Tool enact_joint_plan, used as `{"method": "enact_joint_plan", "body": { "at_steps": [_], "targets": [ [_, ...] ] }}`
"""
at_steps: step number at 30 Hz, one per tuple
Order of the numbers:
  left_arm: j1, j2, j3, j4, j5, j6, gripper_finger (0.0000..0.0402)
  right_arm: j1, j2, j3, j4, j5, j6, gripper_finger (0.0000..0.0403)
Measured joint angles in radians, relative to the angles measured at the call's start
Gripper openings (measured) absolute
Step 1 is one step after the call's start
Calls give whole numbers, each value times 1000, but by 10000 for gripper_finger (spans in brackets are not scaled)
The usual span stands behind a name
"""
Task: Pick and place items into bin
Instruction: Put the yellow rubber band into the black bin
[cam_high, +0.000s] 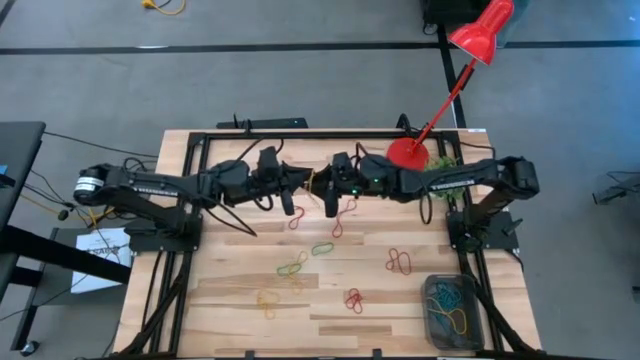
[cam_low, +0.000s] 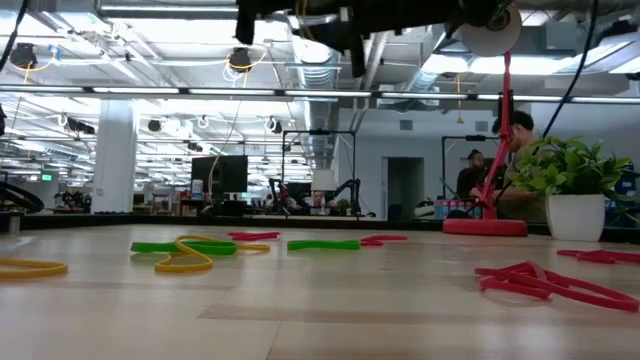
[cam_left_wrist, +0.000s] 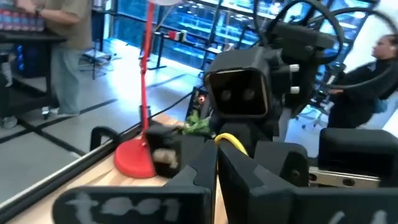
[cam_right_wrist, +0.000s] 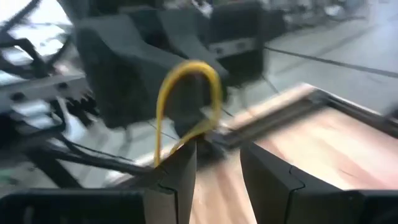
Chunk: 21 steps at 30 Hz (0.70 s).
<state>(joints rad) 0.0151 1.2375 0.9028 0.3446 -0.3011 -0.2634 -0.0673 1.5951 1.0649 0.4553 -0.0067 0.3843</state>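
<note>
High above the table's far middle my two grippers meet tip to tip, both pointing level. My left gripper (cam_left_wrist: 217, 163) (cam_high: 303, 182) is shut on a yellow band (cam_left_wrist: 231, 142) whose loop (cam_right_wrist: 186, 74) arches out past its fingertips. My right gripper (cam_right_wrist: 217, 168) (cam_high: 323, 185) faces it, open, with an empty gap between its fingers. The band's strands pass one fingertip (cam_right_wrist: 181, 155); whether they touch I cannot tell. Red (cam_high: 398, 262), green (cam_high: 322, 248) and yellow (cam_high: 267, 303) bands lie flat on the wood. The bin (cam_high: 478, 325) stands at the near right corner with several bands inside. My left gripper pinches the yellow band between its two shut fingers, and a short arc of it (cam_left_wrist: 239, 144) shows just past their ends. The fingers come level from the table's left. The band is lifted clear of the table, its free loop standing up toward my right gripper.
A red lamp base (cam_high: 407, 153) and a potted plant (cam_low: 575, 195) stand at the far right behind the right arm. More red bands (cam_high: 343, 215) lie under the grippers. A black frame (cam_high: 200, 140) rims the table. People show in the room beyond.
</note>
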Motion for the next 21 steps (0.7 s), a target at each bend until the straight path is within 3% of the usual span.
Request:
{"method": "enact_joint_plan", "body": {
  "at_steps": [4,10,21],
  "targets": [
    [-1,9,35,-49,8,32,0,0,17,0,16,-45,17,118],
    [-1,-15,46,-103,-51,43,0,-9,-26,2,-27,-47,7,118],
    [0,-35,45,-179,-53,74,0,-18,-45,0,-55,-48,1,118]
  ]
}}
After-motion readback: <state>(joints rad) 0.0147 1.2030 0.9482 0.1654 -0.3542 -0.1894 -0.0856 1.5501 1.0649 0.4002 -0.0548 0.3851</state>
